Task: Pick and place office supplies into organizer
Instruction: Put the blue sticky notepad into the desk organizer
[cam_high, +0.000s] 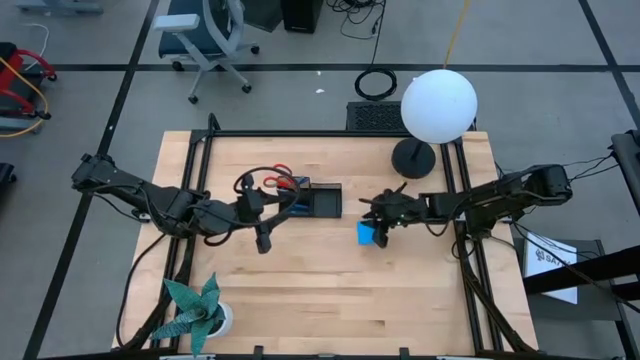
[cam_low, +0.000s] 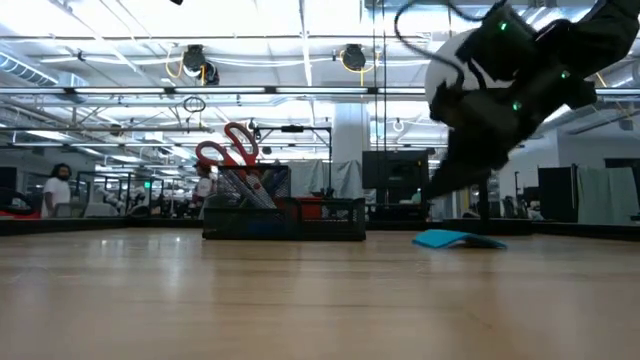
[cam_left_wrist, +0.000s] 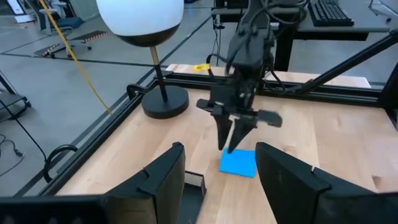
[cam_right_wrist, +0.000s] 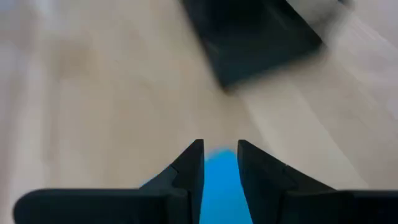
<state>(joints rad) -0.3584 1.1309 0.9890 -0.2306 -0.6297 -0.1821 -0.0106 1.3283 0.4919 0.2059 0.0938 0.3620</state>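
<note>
Reaching down over the blue notepad (cam_high: 368, 233), the right tool (cam_high: 381, 226) is moving with its narrow-set fingers (cam_right_wrist: 189, 163) in the air above the pad, clear of it. The notepad lies on the table (cam_high: 300, 300) just beside the organizer (cam_high: 318, 199), on the lamp (cam_high: 437, 105) side, with one edge seemingly lifted off the wood. Scissors (cam_high: 276, 181) already stand in the organizer with their red handles up.

Left tool (cam_high: 263, 240): released, fingers apart and empty, waiting on the organizer's other side, well clear of the pad.

Done well, the step calls for a firm close on the pad's edge, a lift high enough to clear the organizer's wall, and a release over a free compartment, keeping away from the scissors.

Hard to make out: the organizer's inner dividers and any pens, which are not distinguishable. The right wrist view shows only a blurred dark block beyond the pad.
</note>
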